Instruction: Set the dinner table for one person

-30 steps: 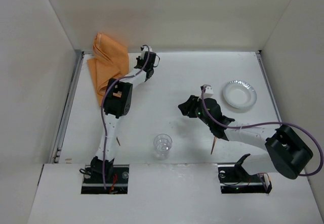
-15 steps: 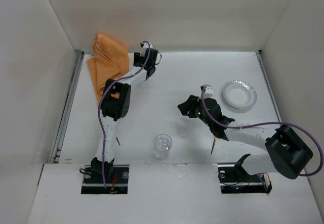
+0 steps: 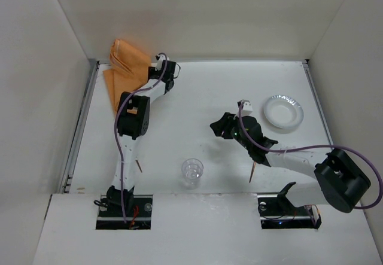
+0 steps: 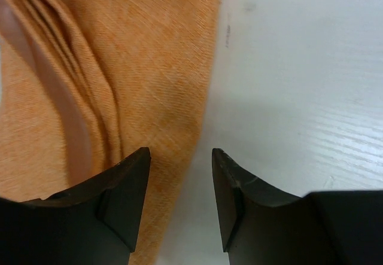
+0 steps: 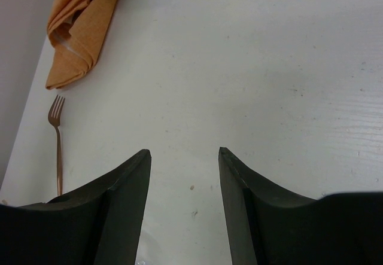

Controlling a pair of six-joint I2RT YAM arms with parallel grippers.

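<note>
Step in hand: the orange cloth (image 3: pixel 125 73) is not yet spread; it lies bunched in the far left corner of the dinner table (image 3: pixel 209 91), partly up against the wall.
Left gripper (image 4: pixel 179 202): jaws apart, holding nothing; it hovers right over the cloth's right edge.
Right gripper (image 5: pixel 184 205): jaws apart and empty, above bare table near the middle.
Other things: plate (image 3: pixel 283 112) at the far right, glass (image 3: pixel 192 172) near the front, fork (image 5: pixel 57 139) on the left side.
Next move: I judge the left gripper must lower and close on the cloth's edge, then pull it flat toward the middle.
</note>
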